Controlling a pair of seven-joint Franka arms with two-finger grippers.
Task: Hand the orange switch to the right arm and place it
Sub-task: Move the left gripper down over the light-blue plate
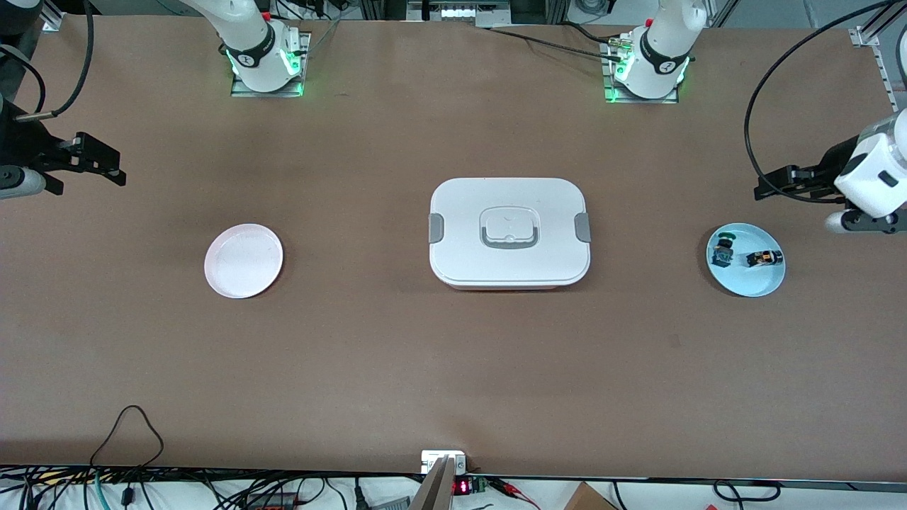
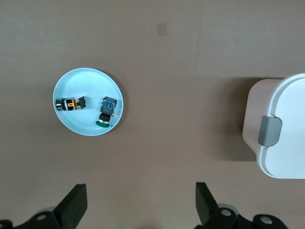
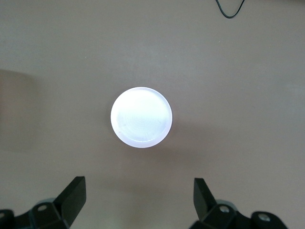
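Bright even overhead light, soft shadows — pink plate (image 3: pixel 141 117) glares white, frames sharp

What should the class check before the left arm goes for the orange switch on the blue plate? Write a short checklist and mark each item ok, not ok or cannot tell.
1. Orange switch lies on the blue plate, uncovered: ok.
2. It is apart from the green-capped switch beside it: ok.
3. Left gripper open and holding nothing: ok.
4. Left gripper is over the switch: not ok; it is over bare table at the left arm's end.
5. Right gripper open and holding nothing, ready to receive: ok.
6. Pink plate at the right arm's end holds nothing: ok.
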